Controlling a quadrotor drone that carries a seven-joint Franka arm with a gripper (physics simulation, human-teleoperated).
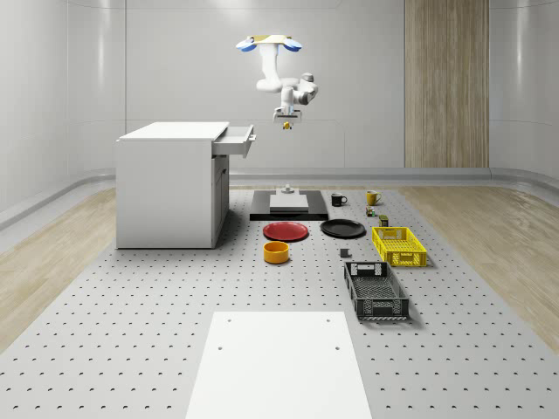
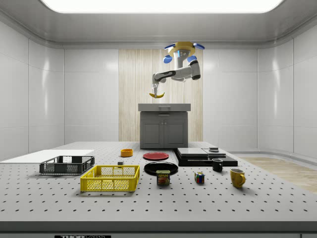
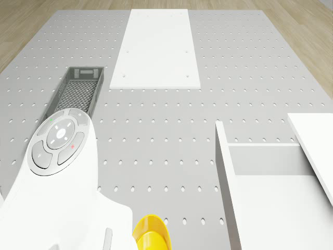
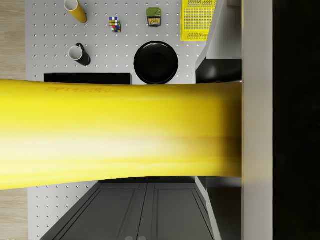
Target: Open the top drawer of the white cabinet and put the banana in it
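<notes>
Yellow banana (image 1: 286,126) is hanging pinched in the pincer (image 1: 286,121), just beside the white cabinet's (image 1: 170,188) pulled-out top drawer (image 1: 234,140). The drone (image 1: 269,42) is hovering high above, beside the cabinet.

A simulated robotics lab: perforated optical-bench floor (image 1: 131,332), bare grey panelled walls (image 2: 89,94), scattered test objects.

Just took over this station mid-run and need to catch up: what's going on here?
The quadrotor drone hovers in the air beside the white cabinet, off its drawer side. Its arm hangs down with the end effector shut on the curved yellow banana. The cabinet's top drawer is already pulled open. In the whole-scene view the banana hangs to the right of the open drawer, slightly above it, not yet inside. So the opening looks done, and the placing remains.
</notes>
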